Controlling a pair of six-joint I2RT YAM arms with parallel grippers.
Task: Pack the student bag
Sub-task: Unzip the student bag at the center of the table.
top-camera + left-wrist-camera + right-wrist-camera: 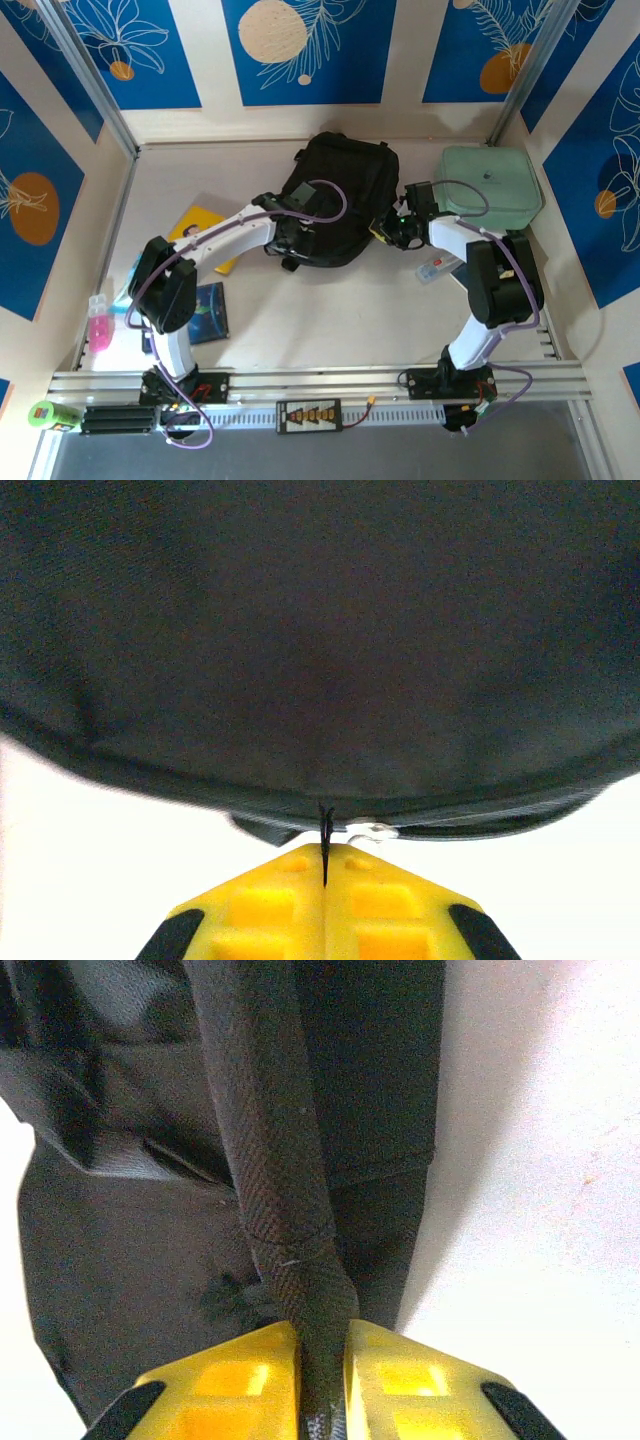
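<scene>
desk point(330, 310): pale top, walled on three sides; both arms reach in from the near edge.
student bag point(345, 190): black fabric backpack lying flat at the centre back of the desk, between the two hands.
bag handling: judged soft and floppy, with no frame showing. It will sag and fold if lifted by one point. Cloth faces give little to pinch, so take it by sewn parts: strap, top loop, zip tabs. Likely light, and liable to slide on the smooth desk when pulled.
mint-green case point(490, 185): back right, just beside the bag, not touching it as far as the top view shows.
books: yellow book point(197, 222) and dark blue book point(212, 312) on the left, partly under the left arm, apart from the bag.
left hand point(325, 848): at the bag's lower-left edge, fingers fully together, pinching a thin black tab point(325, 825) at the seam, with a small silver metal piece beside it.
right hand point(322, 1332): at the bag's right side, fingers either side of a webbing strap point(280, 1160) that fills the gap. How firm the grip is cannot be told.
risk: the thin tab may slip out under load; the strap is the safer hold.
</scene>
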